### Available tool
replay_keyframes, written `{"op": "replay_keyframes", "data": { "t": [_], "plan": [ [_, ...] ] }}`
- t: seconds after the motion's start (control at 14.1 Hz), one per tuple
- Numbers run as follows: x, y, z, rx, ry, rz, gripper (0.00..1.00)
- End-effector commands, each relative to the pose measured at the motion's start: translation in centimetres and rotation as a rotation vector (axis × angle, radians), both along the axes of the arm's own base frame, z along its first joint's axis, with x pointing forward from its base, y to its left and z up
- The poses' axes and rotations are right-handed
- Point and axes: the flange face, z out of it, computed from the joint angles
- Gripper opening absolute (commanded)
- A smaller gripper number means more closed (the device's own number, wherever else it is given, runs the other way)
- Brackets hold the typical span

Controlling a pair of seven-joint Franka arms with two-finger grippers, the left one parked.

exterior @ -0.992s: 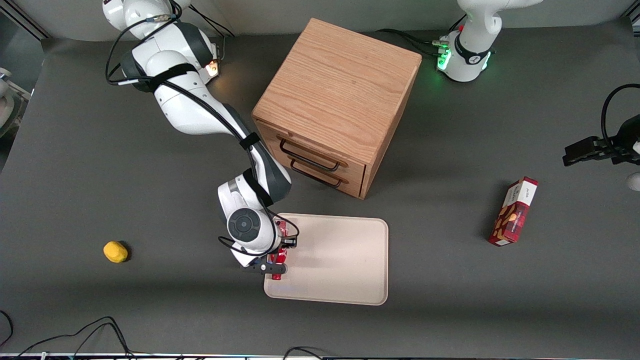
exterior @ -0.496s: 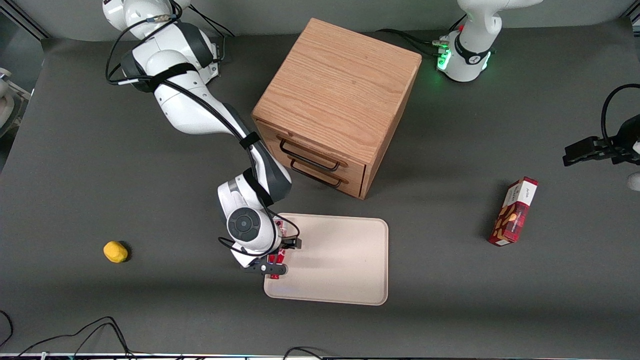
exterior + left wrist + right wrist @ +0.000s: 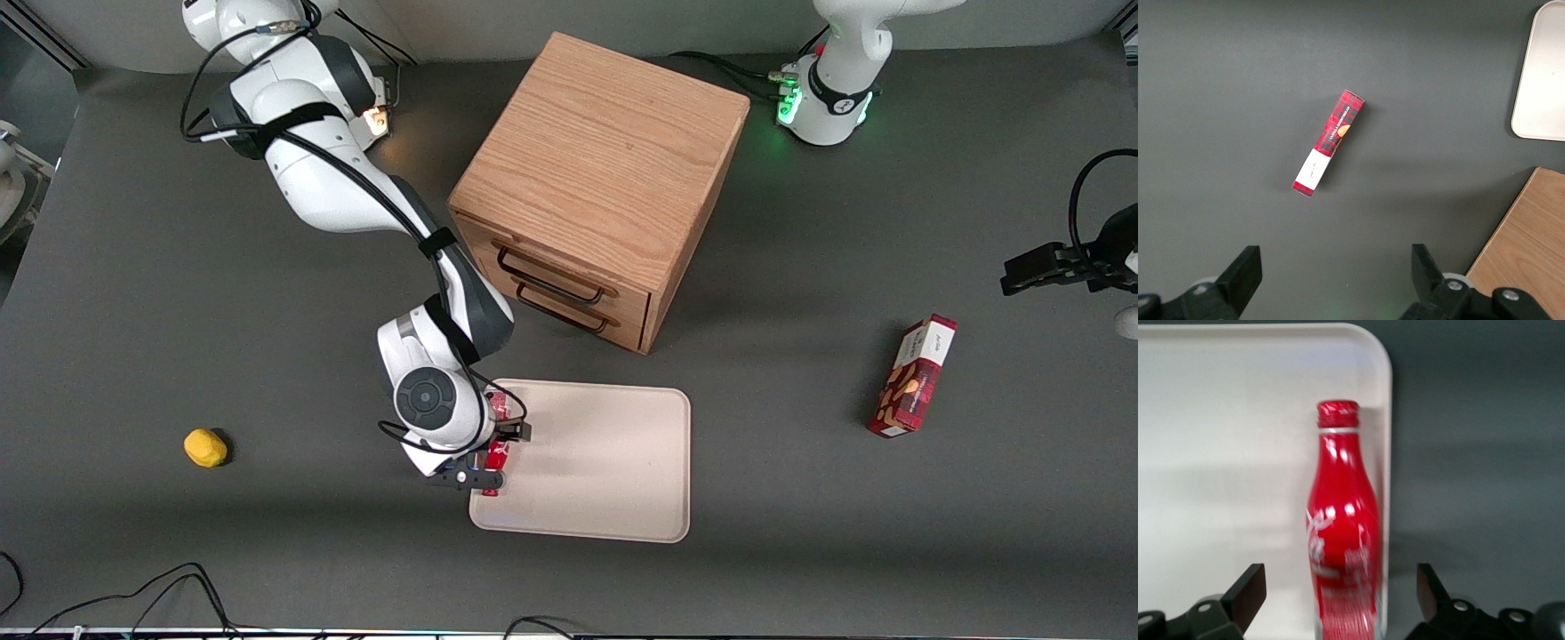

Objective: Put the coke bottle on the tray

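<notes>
- Looking from the front, the gripper [image 3: 492, 455] is seen over the tray [image 3: 605, 462] edge nearest the working arm, the coke bottle [image 3: 496, 444] partly hidden beneath it.
- In the left wrist view, a red snack box [image 3: 1329, 142] is shown lying on the table, well apart from the tray [image 3: 1540, 73].
- In the right wrist view, the coke bottle [image 3: 1341, 533] is seen lying on the tray [image 3: 1225, 453] beside its rim, between spread fingers [image 3: 1248, 593] that are clear of it.

The coke bottle [image 3: 1341, 540] is glossy red with white script and a red cap, lying on the plain cream-beige tray [image 3: 605, 462] under the black-fingered gripper [image 3: 494, 456]. The surface [image 3: 178, 293] is dark grey. The snack box [image 3: 913, 377] is red plaid, the cabinet [image 3: 605, 169] light oak grain, and a small object [image 3: 205, 447] yellow.
</notes>
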Motion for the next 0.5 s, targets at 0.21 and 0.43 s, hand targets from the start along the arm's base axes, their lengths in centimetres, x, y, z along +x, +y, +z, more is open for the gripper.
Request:
{"op": "replay_keyframes", "data": {
  "t": [0.21,0.43],
  "plan": [
    [-5.9,-6.9,12.7,0.000,0.054,-0.041,1.00],
    [-9.4,-12.3,18.3,-0.003,0.039,-0.088,1.00]
  ]
}}
